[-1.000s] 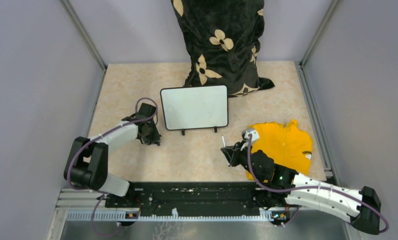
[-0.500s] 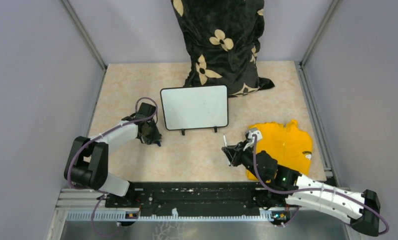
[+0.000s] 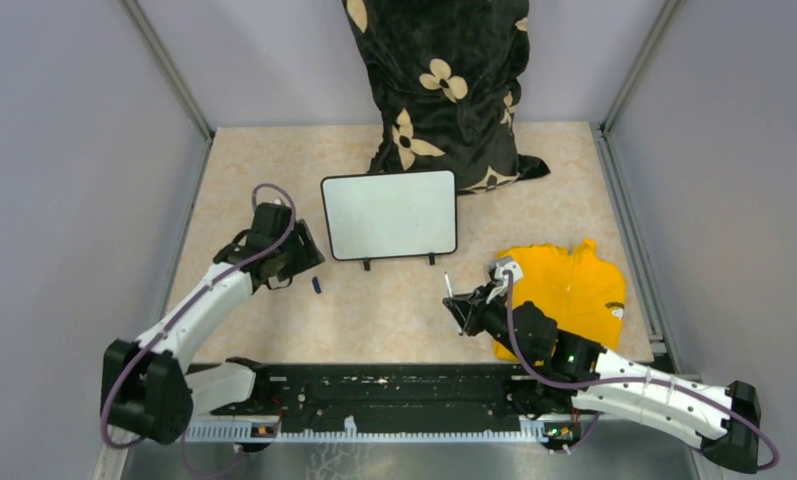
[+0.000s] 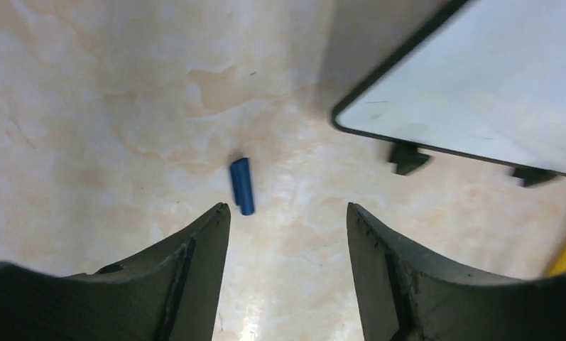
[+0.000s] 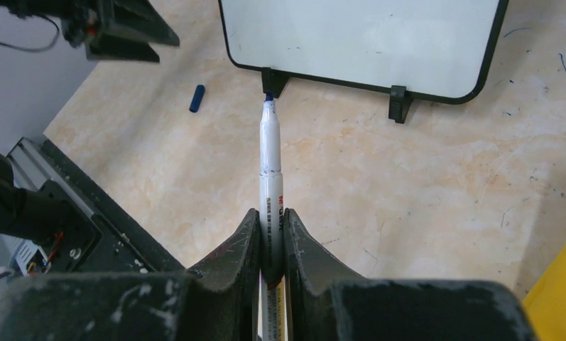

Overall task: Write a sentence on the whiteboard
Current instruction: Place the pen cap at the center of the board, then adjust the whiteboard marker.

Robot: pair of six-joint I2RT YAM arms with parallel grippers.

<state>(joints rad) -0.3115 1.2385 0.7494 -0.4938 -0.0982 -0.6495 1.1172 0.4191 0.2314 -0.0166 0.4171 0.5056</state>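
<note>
The whiteboard (image 3: 389, 213), white with a thin black rim and rounded corners, stands propped on two small black feet mid-table (image 3: 404, 310), its face showing only faint smudges.

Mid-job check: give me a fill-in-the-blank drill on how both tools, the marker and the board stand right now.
The right tool holds the marker, whose bare tip is ____.
The left tool is ____, holding nothing, with the cap on the table just ahead of it.
The whiteboard carries ____ writing yet.
The cloth beside the right arm is ____.
Missing words: blue; open; no; yellow.
</note>
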